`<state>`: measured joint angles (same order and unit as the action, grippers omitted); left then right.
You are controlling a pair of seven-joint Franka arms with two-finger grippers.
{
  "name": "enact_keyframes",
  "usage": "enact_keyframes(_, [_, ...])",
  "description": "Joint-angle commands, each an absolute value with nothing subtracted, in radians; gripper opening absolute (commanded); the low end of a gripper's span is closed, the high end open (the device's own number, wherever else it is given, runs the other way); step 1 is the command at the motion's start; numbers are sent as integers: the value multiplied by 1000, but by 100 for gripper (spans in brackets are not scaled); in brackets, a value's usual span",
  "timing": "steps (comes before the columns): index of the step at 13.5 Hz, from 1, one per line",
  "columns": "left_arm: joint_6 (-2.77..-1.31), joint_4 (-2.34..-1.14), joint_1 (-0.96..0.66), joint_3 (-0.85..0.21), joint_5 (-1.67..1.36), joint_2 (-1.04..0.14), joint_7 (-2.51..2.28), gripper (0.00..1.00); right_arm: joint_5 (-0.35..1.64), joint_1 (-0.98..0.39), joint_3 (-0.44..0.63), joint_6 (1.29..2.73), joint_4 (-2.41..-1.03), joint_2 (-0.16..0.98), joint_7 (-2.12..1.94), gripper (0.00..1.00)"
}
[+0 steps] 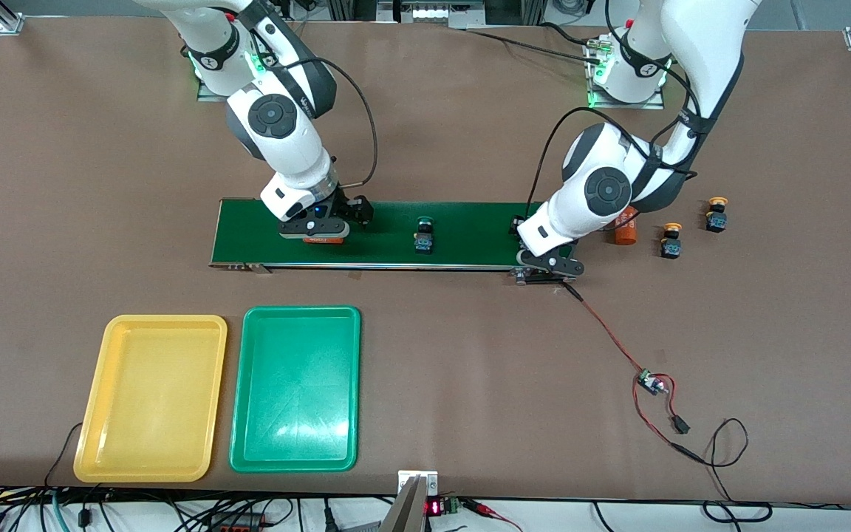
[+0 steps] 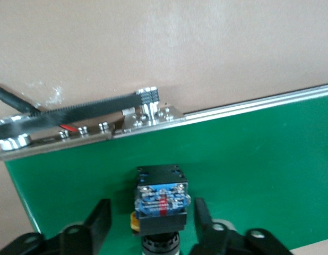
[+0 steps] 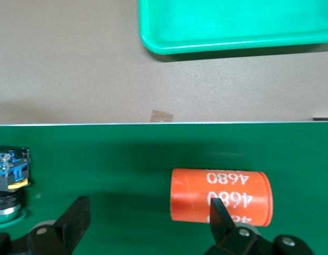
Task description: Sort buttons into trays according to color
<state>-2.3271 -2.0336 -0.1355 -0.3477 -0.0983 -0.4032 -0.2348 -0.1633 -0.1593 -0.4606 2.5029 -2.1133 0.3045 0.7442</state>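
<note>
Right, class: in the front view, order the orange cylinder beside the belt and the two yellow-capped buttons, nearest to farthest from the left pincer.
1. Orange cylinder, beside the belt end where the left pincer is.
2. Nearer yellow-capped button, closer to the front camera.
3. Farther yellow-capped button, outermost.

Bright, even overhead light gives soft short shadows, a pale sheen on the green tray (image 1: 295, 384) low in the front frame, and slightly soft wrist views near their lower edges.
</note>
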Motion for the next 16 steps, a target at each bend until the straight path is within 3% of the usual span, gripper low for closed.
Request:
enact_keyframes(1, [-2266,-2011,-112,-342,-112,-353,-233,100,-186,-166,-457,2508,-2100,310,765,100])
enact_keyframes(5, [-2071,-1968,-31,-330,-103,-273,-227,100,-186,-166,-457,2514,-2098,318,765,100])
enact_keyframes(11, [-2066,-1988,167,-313,-77,-311,-13,100,-216,-173,-457,2456,-2086,324,759,100])
enact_keyframes(16, [-2091,-2060,202,-311,-20,-313,6,100,-241,-172,-457,2367,-2052,324,790,100])
